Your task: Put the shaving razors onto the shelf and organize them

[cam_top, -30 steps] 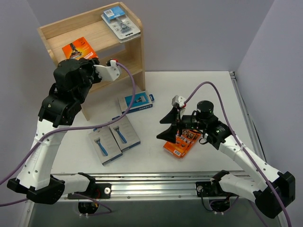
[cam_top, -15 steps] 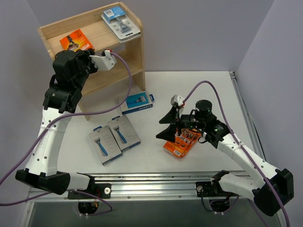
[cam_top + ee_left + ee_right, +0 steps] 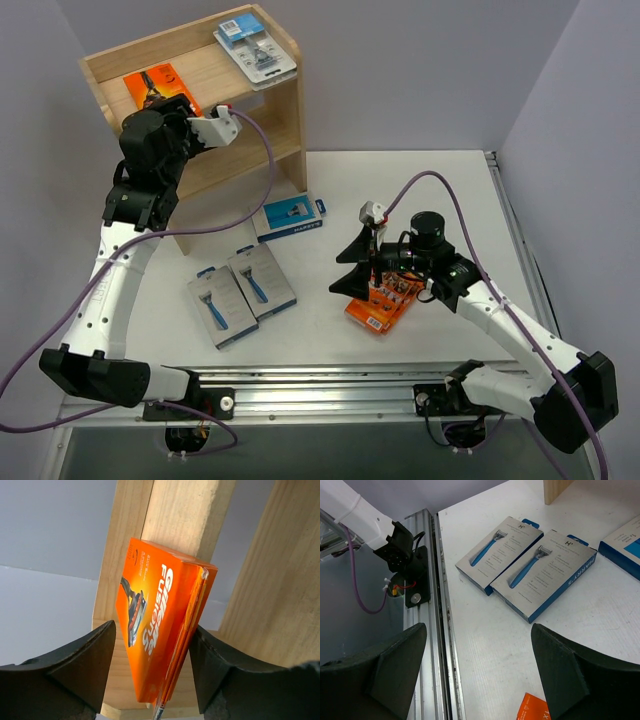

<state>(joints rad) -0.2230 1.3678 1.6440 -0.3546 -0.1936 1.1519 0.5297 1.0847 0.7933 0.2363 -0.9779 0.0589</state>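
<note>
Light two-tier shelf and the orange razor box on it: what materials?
Light two-tier shelf: pale wood, matte, visible grain; solid or ply unclear. Orange razor box: printed cardboard, slight sheen, thin layered edges at its side.

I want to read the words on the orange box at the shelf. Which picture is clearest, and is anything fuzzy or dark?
Left wrist view: the orange box is sharp, its big lettering readable; the black fingers near the lens look dark and soft. Top external view: even light, faint shadows on the table, box too small to read. Right wrist view: the grey-and-blue boxes are crisp.
</note>
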